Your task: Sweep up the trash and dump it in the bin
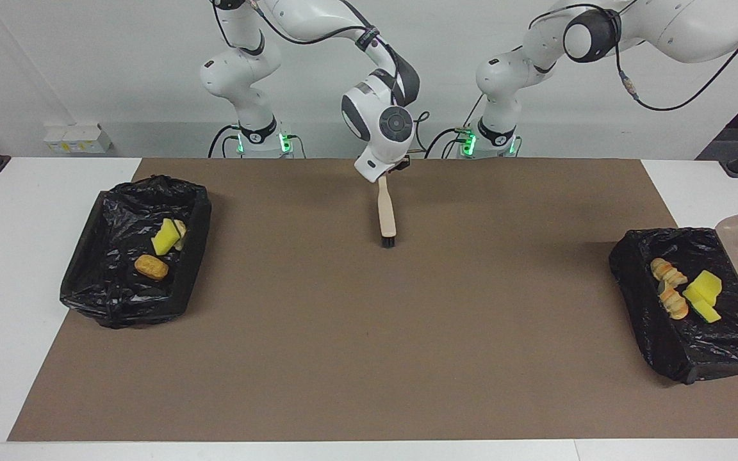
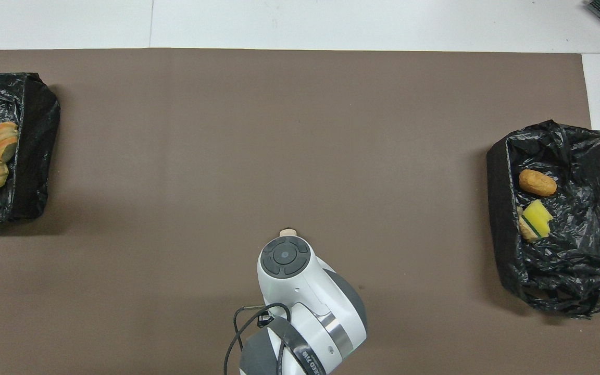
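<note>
Facing view
right gripper point(image 1: 387, 173): over mid-desk, letting go of the beige wooden brush point(image 1: 386, 214)
left gripper: out of sight, clenched
trash point(image 1: 685, 293): yellow sponges and bread bits, in the black-lined bin point(image 1: 657, 333) at the left arm's end

Overhead view
other black-lined bin point(image 2: 498, 208): bread roll point(image 2: 537, 182), sponge

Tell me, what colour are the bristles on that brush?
Black, on a pale wooden brush; the facing view shows them best.

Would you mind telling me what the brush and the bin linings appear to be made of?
The brush looks like pale, matt wood, smooth and uniformly tan, with short dark bristles, probably synthetic. The bin linings look like thin black plastic film: glossy, crinkled, folded over the rims.
</note>
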